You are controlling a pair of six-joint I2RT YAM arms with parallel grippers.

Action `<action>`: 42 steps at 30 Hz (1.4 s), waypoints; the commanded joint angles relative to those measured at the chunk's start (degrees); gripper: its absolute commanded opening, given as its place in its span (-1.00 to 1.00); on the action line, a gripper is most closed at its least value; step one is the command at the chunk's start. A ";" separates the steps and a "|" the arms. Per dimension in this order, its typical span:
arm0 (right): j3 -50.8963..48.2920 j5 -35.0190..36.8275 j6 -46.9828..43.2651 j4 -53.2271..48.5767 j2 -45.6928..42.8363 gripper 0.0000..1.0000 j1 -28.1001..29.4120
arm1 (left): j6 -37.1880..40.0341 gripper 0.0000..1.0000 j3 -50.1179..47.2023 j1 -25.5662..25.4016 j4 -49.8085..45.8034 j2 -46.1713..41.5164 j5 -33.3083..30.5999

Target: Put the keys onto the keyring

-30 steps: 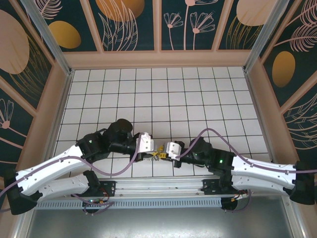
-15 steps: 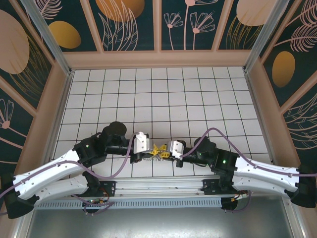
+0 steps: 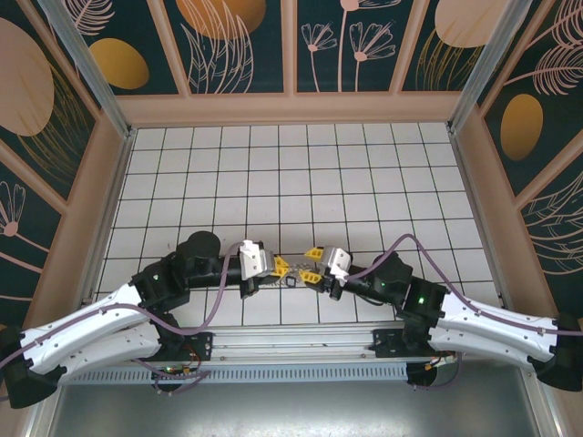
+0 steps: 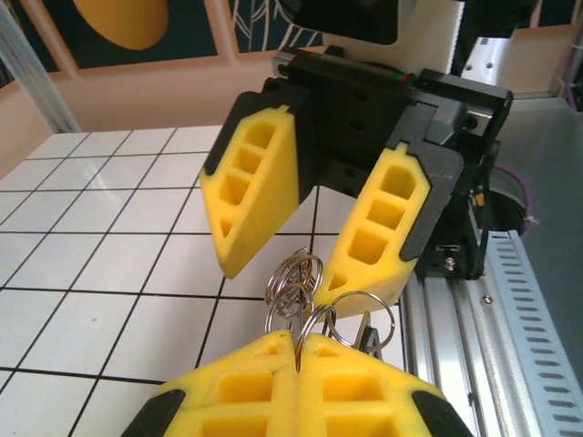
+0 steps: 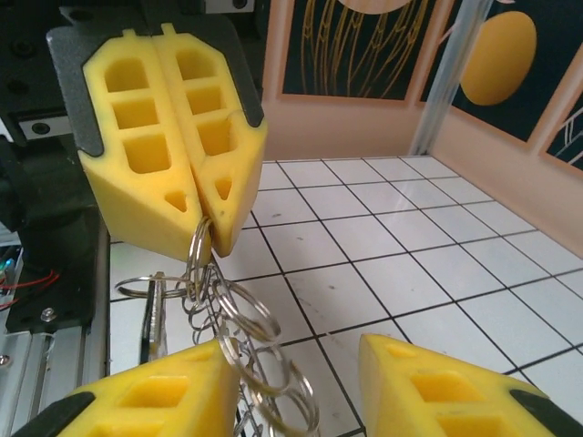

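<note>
L hand (image 4: 296, 339) pinches keyring (image 4: 293, 278); loops' grip point hidden btwn pads (image 4: 246, 373).

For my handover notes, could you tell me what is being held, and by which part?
The left gripper pinches the keyring by a small loop at its upper end; the rest dangles. The right gripper stands open, holding nothing.

L hand (image 3: 279, 266) + keyring (image 3: 293, 278) block R hand (image 3: 312, 262); far tiles (image 3: 301, 173) free.
</note>
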 commanded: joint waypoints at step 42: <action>6.62 -9.32 31.89 12.68 12.16 -0.53 -5.92 | 0.16 -1.00 -5.48 -0.24 13.04 -1.87 -18.05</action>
